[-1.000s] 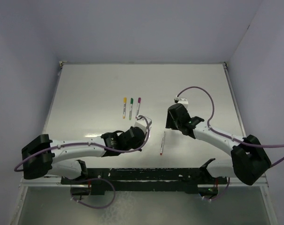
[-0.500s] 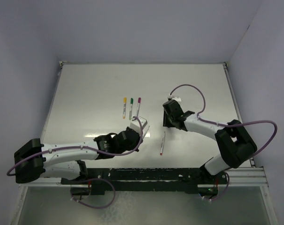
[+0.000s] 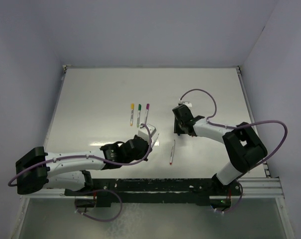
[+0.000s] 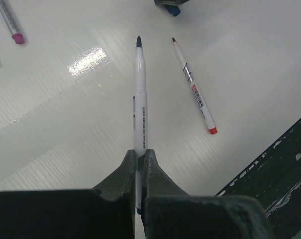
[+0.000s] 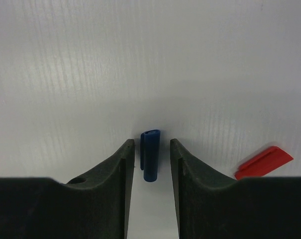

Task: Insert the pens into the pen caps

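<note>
Astride the blue cap (image 5: pixel 150 162), the right gripper (image 5: pixel 152 143) sits low, jaws apart.

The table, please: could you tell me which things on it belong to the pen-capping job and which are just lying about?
Job: blue pen, gripped in the left claw; blue cap, inside the open right claw; red cap; red-ended pen; capped yellow pen, green pen, magenta pen.
Just there: purple cables; black rail.
</note>
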Motion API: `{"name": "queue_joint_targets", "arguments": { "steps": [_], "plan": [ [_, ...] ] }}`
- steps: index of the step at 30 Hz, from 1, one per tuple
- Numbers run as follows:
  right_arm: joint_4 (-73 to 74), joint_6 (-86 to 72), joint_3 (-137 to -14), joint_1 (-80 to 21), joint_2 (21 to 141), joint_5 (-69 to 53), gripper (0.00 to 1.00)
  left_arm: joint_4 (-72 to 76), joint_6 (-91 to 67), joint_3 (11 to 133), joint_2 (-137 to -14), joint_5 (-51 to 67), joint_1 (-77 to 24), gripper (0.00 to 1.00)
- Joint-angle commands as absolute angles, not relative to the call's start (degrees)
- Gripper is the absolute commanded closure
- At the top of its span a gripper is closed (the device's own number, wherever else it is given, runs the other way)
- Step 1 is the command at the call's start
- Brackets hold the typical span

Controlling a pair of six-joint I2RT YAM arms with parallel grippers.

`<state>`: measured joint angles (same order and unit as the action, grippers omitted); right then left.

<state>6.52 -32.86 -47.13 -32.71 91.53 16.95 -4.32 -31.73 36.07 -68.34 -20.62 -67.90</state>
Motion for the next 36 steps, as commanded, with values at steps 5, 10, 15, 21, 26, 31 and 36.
{"name": "queue_joint_targets", "arguments": {
  "steps": [5,10,15,21,26,31,36],
  "plan": [
    [6.33,-33.27,-48.18,-32.6,94.17,15.66,0.68,-1.98,-32.78,36.04,-68.48,-20.92,-67.76,1.0],
    [8.65,-34.64,-47.27,-32.56,94.23,17.66,0.73,-2.0,-33.16,36.15,-68.59,-21.25,-67.76,1.0],
    [10.4,-34.76,-45.46,-32.7,92.9,17.27,0.84,-1.91,-33.24,36.12,-68.66,-21.69,-67.76,1.0],
    [11.6,-34.3,-44.07,-32.67,90.84,16.48,0.91,-1.79,-33.29,36.6,-69.47,-21.87,-67.76,1.0],
    [12.13,-33.4,-44.51,-32.68,90.99,15.61,0.54,-1.54,-33.64,36.88,-69.97,-21.49,-67.76,1.0],
    [11.91,-33.84,-44.11,-32.7,91.32,15.39,0.53,-1.68,-33.84,36.83,-69.62,-21.45,-67.76,1.0],
    [11.93,-34.36,-43.58,-32.65,90.91,15.04,0.59,-1.7,-33.71,37.02,-69.62,-21.35,-67.76,1.0]
  ]
}}
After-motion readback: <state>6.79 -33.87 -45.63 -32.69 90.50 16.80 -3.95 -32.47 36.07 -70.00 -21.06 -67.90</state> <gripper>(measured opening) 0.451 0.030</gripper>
